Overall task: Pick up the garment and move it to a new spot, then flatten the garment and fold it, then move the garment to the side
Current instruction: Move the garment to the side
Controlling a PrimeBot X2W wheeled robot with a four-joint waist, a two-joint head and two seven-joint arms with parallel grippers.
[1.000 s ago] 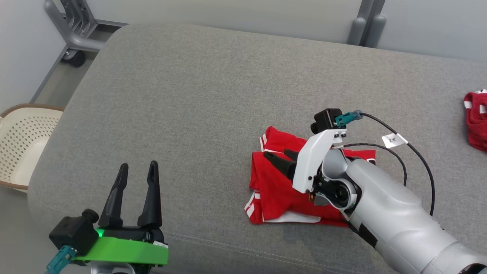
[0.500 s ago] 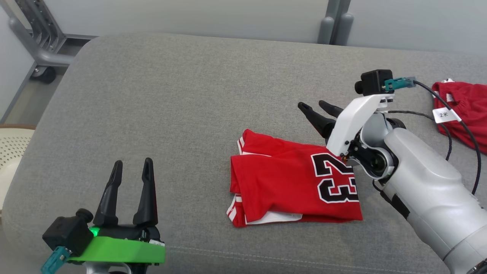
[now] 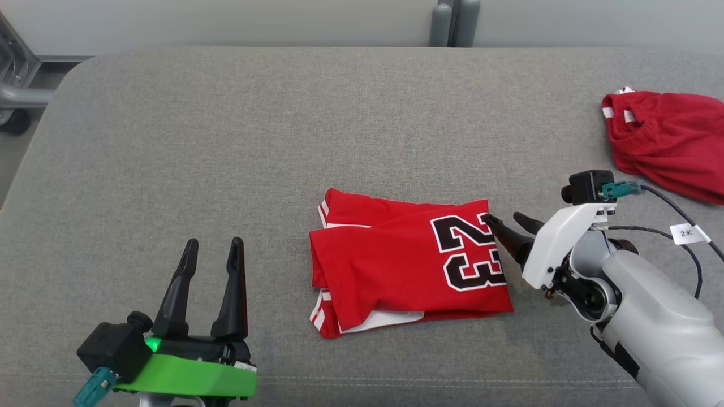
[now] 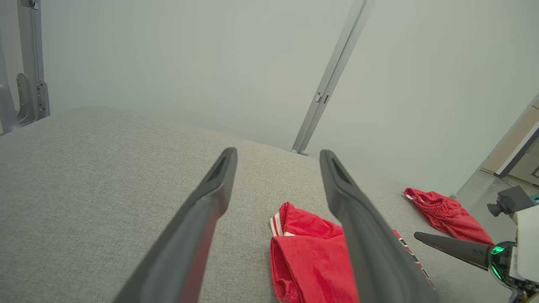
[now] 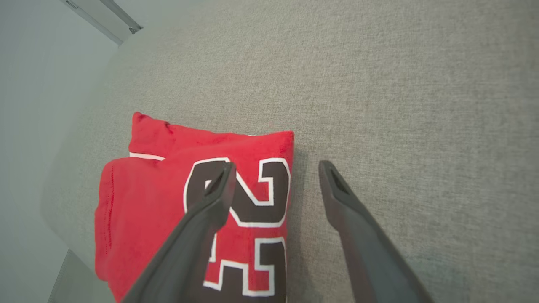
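Note:
The garment (image 3: 390, 271) is a red jersey with a black "23", lying folded in a rough rectangle in the middle of the grey cushion (image 3: 226, 141). My right gripper (image 3: 503, 217) is open at the garment's right edge, holding nothing. In the right wrist view the right gripper (image 5: 276, 167) straddles that edge of the garment (image 5: 160, 189): one finger is over the number, the other over bare cushion. My left gripper (image 3: 214, 243) stands open and empty at the lower left, well apart from the garment. The left wrist view looks past the left gripper (image 4: 278, 153) at the garment (image 4: 307, 256).
A second red piece of clothing (image 3: 667, 141) lies crumpled at the cushion's far right, also visible as a red heap (image 4: 446, 210). A grey metal frame (image 3: 17, 96) stands past the left end. Pale wall panels and two grey posts (image 3: 452, 22) run behind the cushion.
The head camera has swung right. My right gripper, which was over the garment, lifted off it and came down open at its right edge, uncovering the "23". The left gripper has moved a little, staying level.

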